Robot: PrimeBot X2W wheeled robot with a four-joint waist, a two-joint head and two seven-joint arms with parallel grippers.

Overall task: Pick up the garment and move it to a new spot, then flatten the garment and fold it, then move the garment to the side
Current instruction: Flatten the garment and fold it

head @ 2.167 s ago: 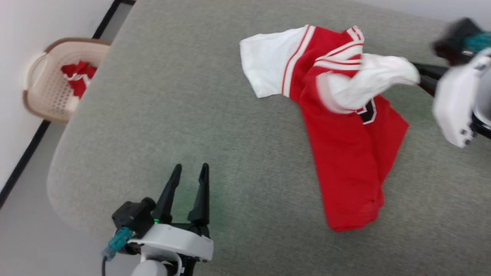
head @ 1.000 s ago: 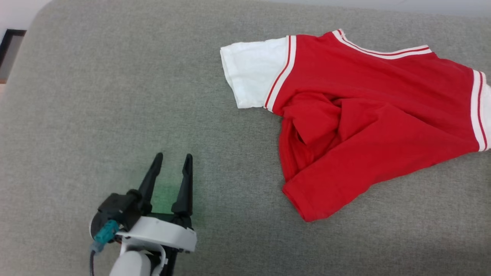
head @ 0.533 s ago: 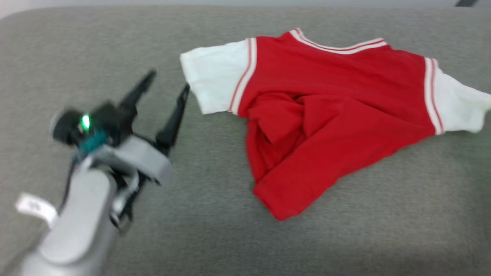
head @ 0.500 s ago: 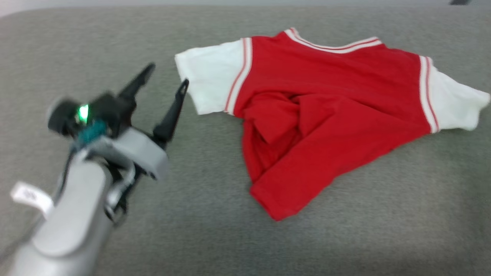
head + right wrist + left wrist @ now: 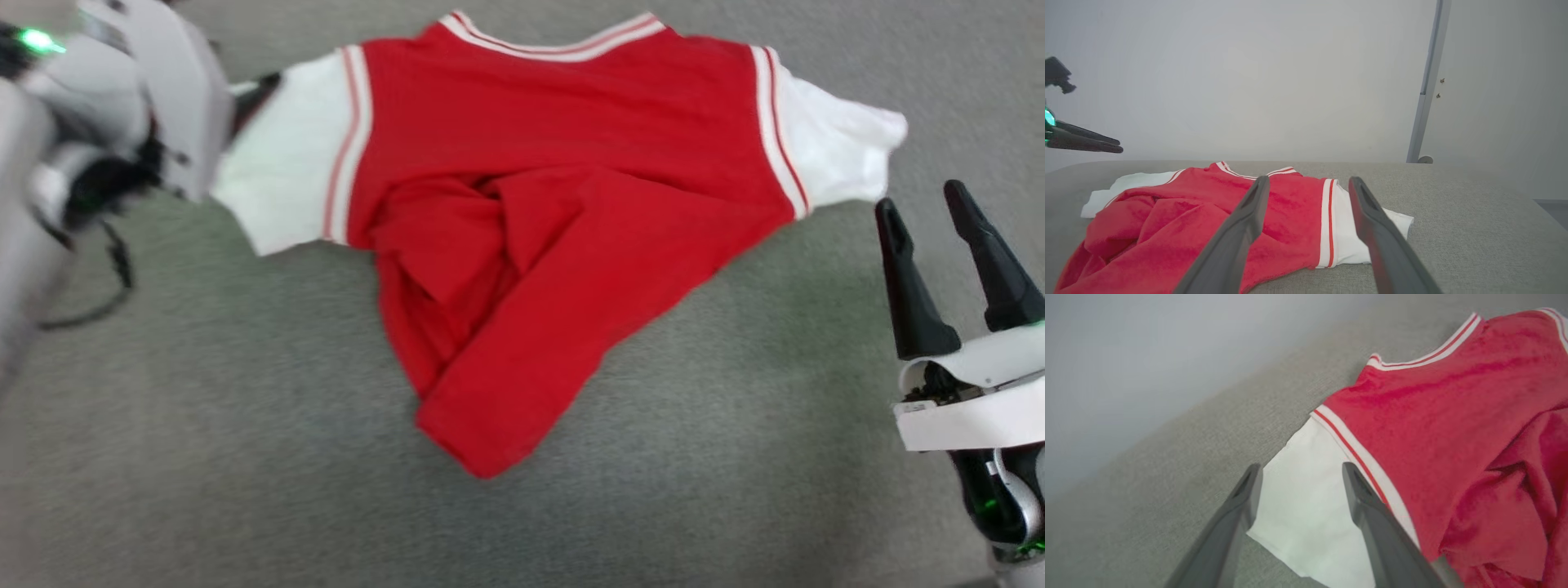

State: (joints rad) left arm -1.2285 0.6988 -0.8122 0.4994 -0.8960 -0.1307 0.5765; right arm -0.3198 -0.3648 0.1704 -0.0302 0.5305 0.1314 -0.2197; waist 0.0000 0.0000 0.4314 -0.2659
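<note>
Garment (image 5: 563, 163): red shirt, white sleeves, red-and-white striped trim. It lies spread on the grey padded surface (image 5: 735, 457) with plain red cloth up and the neck trim (image 5: 555, 45) on the far side. Lettering: none that can be read. The middle is rucked into a fold, and the lower part is bunched to a blunt point toward the robot.

Against half a second ago:
- The head camera has swung, so the whole scene sits differently in frame.
- The garment keeps the same shape and folds.
- The left gripper (image 5: 1300, 469) was short of the left sleeve (image 5: 286, 180), one fingertip near its edge. It is now over that sleeve.
- The right gripper (image 5: 921, 198) has come into the head view at lower right.

Left gripper: fingers apart, nothing between them. In its wrist view they frame the white sleeve near the striped armhole band. From the right wrist it hangs above the cloth, clear of it.

Right gripper: fingers spread, holding nothing. It sits on the near side of the right sleeve (image 5: 841, 155), close to it but apart, with the tips pointing toward it.
</note>
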